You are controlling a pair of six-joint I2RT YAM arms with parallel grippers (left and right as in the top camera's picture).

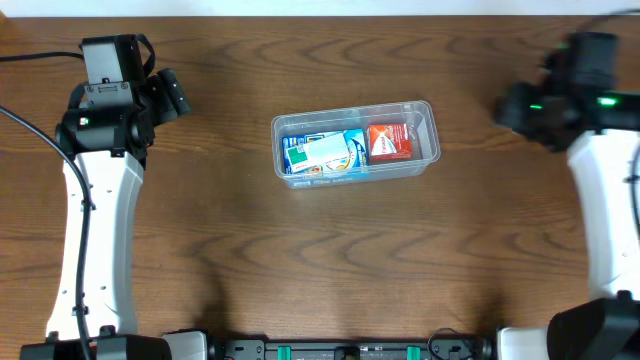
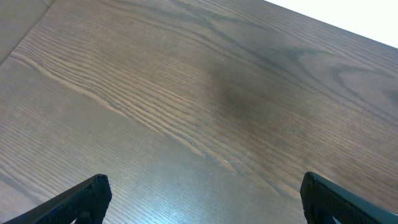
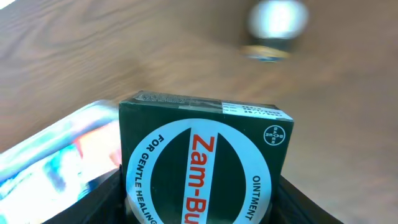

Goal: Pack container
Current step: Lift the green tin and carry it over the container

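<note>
Ointment box (image 3: pixel 205 165) (green) in right hand (image 3: pixel 202 208)

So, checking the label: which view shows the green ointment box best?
Right wrist: the green ointment box fills the frame, label visible, between the jaws. Overhead doesn't show it clearly; left wrist shows only table.

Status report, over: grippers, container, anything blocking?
Left gripper open, empty. Right gripper shut on green ointment box. Container mid-table, blue box and red box inside. Nothing blocking seen.
</note>
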